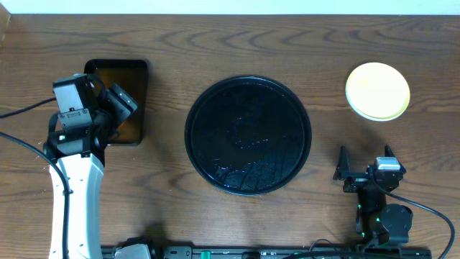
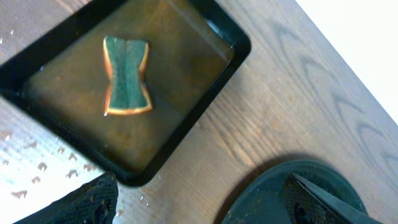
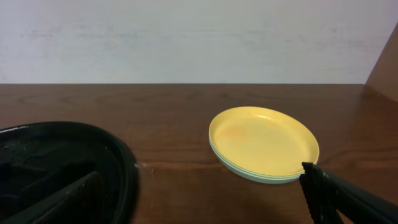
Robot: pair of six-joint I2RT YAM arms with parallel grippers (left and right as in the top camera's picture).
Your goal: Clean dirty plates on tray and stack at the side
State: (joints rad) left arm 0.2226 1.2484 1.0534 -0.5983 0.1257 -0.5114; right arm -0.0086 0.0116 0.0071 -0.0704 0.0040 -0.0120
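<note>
1. My left gripper hangs released over the sponge in the rectangular tray.
2. The round tray holds no plates.
3. The plates sit stacked far right, yellow on top. They look light, stiff and probably slick, so I'd pinch a rim. My right gripper gapes empty.

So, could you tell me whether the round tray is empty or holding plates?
Empty: the round tray shows only wet streaks; the plates sit stacked beside it.

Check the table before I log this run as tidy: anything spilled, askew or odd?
Small spill only: droplets speckle the table beside the rectangular tray, where the sponge lies in brownish liquid. The round tray is wet and streaked. The plates sit neatly stacked, though the yellow top plate may show a faint orange tint.
</note>
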